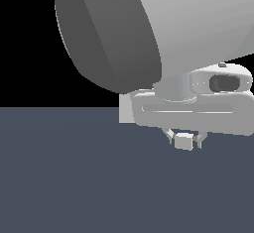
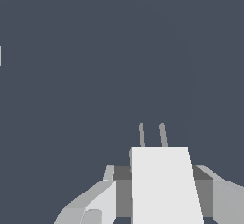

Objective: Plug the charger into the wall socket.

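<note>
We see the gripper [image 1: 185,139] with its fingers [image 1: 170,135] clamped on the charger [image 1: 184,141], held above the dark floor [image 1: 74,177]. In the wrist view two thin prongs [image 2: 152,135] point away from the charger toward 12 o'clock. A pale plate [image 1: 124,108], perhaps the wall socket, shows behind the arm [image 1: 149,24] at 9 o'clock from the gripper

Floor [image 1: 59,187] is a flat, uniform dark slate-blue plane, no texture or seams, filling the lower half of the exterior frame. Above its straight horizon, the upper left of the frame is plain black backdrop [image 1: 25,43]. In the wrist view the same slate-blue surface fills the frame, evenly lit, with only faint shading.
</note>
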`<state>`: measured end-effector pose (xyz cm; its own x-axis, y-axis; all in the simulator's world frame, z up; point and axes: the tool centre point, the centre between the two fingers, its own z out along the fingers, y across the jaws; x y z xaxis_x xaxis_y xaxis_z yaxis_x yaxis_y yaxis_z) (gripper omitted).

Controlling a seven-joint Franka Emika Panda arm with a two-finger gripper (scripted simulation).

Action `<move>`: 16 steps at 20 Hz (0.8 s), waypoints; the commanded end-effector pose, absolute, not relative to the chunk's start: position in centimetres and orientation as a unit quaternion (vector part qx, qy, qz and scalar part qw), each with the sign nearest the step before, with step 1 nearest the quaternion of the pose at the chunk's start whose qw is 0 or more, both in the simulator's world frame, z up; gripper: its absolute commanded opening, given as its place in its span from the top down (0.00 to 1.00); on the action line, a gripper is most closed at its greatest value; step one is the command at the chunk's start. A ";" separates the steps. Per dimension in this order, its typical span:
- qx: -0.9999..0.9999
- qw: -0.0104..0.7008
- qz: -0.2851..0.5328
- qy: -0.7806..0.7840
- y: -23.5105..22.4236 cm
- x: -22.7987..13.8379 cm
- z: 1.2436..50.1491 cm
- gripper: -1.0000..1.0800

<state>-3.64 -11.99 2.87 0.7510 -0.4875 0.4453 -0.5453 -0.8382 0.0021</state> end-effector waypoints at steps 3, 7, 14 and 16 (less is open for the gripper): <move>0.947 0.055 0.224 -0.223 -9.6 -1.9 4.9 1.00; 0.958 0.043 0.228 -0.168 -7.0 -0.4 6.8 1.00; 0.968 0.025 0.229 -0.097 -3.2 0.9 9.2 1.00; 0.969 0.022 0.229 -0.086 -2.6 1.0 9.6 1.00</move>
<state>0.89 -3.11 9.29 0.8764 -0.1749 0.4487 -0.1972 -0.9804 0.0030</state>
